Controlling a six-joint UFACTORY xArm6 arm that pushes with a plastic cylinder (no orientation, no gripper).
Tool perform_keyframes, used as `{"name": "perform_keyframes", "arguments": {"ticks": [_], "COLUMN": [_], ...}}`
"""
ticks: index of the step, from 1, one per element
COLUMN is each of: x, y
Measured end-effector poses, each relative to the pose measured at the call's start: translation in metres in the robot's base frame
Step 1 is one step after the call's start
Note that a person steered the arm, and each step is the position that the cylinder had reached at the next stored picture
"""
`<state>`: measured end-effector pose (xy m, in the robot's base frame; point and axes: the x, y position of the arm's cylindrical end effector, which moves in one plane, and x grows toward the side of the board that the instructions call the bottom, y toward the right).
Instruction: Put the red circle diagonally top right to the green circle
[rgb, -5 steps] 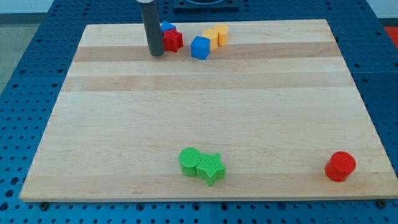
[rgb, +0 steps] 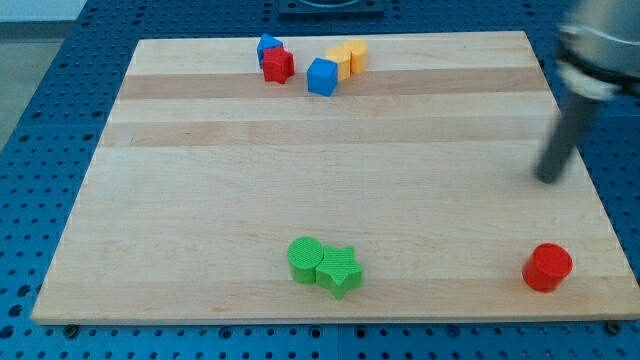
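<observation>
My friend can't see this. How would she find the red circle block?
Start at the wooden board and go to its corner at the view's bottom right. The red circle sits there alone, in front of my tip, which is not touching it. The other red block is at the view's top, pressed against a blue one, and it isn't round.

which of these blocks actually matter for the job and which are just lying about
For the job: red circle, green circle, my tip beyond the red circle.

Lying about: green star, red star, blue cube, blue block, yellow blocks.
</observation>
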<state>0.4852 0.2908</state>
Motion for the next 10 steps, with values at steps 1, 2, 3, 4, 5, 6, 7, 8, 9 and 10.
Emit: {"name": "perform_keyframes", "arguments": {"ticks": [1, 2, 3, 4, 5, 6, 7, 8, 9, 10], "x": [0.050, 0.109, 0.120, 0.117, 0.113, 0.081, 0.070, 0.062, 0.029, 0.013], "y": [0.054, 0.031, -0.010, -0.051, -0.097, -0.106, -0.151, -0.190, -0.190, -0.165]}}
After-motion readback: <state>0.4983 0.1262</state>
